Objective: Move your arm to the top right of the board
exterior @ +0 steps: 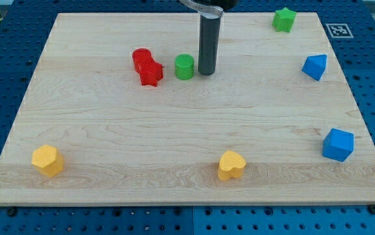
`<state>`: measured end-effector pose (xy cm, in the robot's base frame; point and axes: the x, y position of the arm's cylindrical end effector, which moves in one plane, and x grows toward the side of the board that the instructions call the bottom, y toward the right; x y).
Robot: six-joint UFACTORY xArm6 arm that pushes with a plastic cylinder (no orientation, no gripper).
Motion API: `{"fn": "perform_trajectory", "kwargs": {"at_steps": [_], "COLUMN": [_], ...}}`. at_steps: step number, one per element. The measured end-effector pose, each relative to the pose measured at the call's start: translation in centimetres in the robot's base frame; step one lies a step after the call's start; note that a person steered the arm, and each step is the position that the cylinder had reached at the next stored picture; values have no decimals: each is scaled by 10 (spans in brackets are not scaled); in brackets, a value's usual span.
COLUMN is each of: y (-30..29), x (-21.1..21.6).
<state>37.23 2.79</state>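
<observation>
My dark rod comes down from the view's top, and my tip (pixel 206 72) rests on the wooden board (pixel 187 130) just right of a green cylinder (pixel 184 66), close to it. Left of the cylinder sit a red cylinder (pixel 141 57) and a red star-like block (pixel 151 72), touching each other. A green star-like block (pixel 283 19) sits at the board's top right, well right of my tip.
A blue block (pixel 314 66) lies at the right edge, and a blue cube (pixel 338 144) lower right. A yellow heart (pixel 231 165) sits bottom centre and a yellow block (pixel 47 160) bottom left. A printed marker (pixel 338 29) is in the top right corner.
</observation>
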Motion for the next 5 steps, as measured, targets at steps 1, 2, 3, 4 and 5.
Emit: {"fn": "perform_trajectory", "kwargs": {"at_steps": [1,2,3,4,5], "y": [-32,-50,-38,-14,12], "x": [1,0,-19,-45,-70]}}
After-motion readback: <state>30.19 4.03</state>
